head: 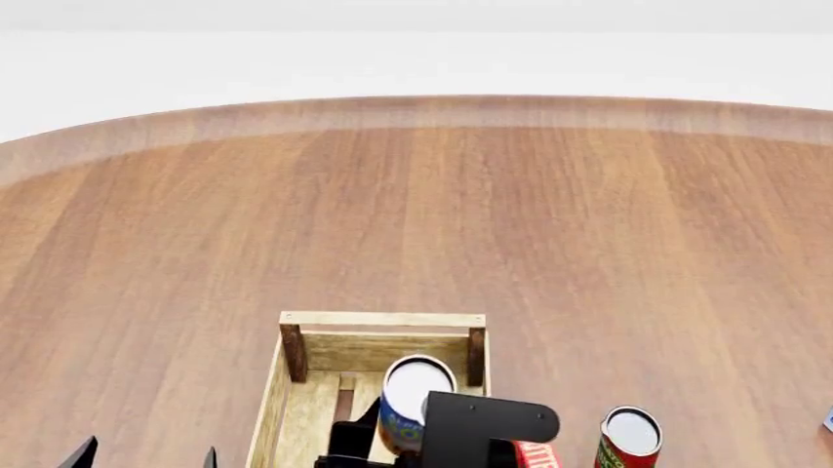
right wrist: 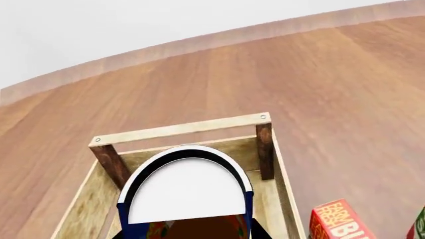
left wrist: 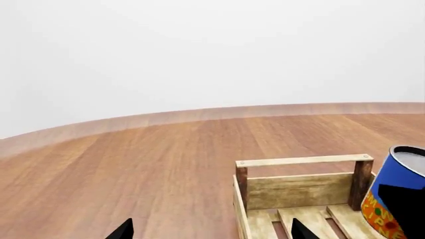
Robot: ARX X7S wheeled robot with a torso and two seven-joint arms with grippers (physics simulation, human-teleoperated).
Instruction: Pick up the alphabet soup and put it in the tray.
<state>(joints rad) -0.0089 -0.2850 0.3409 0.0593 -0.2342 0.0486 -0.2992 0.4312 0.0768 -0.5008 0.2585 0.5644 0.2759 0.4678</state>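
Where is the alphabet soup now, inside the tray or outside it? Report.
Over the tray, held in the right gripper: the alphabet soup hangs above the slats. Resting contact: cannot tell.

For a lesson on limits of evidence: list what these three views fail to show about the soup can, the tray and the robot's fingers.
- Right fingers: no view shows them plainly; in the head view a black arm part covers them, so the grip is unclear.
- Soup can: its bottom is hidden or cut off in every view, so contact with the tray is unknown.
- Left fingers: only the tips show.
- Tray's near end: out of frame.

Tray (head: pixel 380 320) far rail ahead; red box (head: pixel 630 437) blocks rt side.
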